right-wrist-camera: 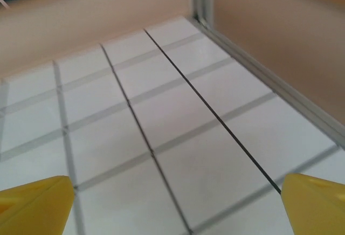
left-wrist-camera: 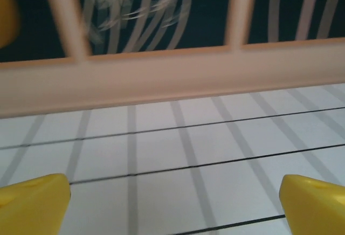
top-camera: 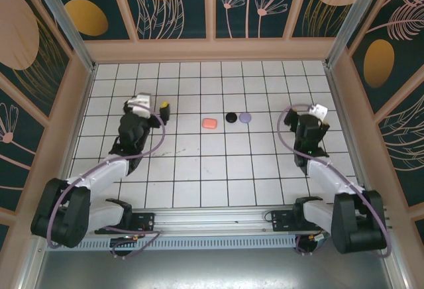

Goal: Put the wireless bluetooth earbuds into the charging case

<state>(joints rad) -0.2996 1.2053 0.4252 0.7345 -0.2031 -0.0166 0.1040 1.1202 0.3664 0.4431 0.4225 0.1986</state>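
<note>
While left gripper (left-wrist-camera: 173, 200) & right gripper (right-wrist-camera: 175, 202) gape wide, empty, salmon item (top-camera: 210, 123) too small to ID.

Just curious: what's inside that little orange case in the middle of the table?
The orange case looks closed, lying on the white tiled table; its inside is covered.

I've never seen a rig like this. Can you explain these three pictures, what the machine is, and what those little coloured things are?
This is a robot: a left arm and a right arm bolted at the near edge of a tiled table. One picture looks down from above and behind them. The other two come from wrist cameras; the yellow fingertips at the bottom corners are each arm's own. The left gripper and right gripper are open, holding nothing. Mid-table lie a salmon-orange piece, a black piece and a lavender piece, too small to tell earbuds from cases.
</note>
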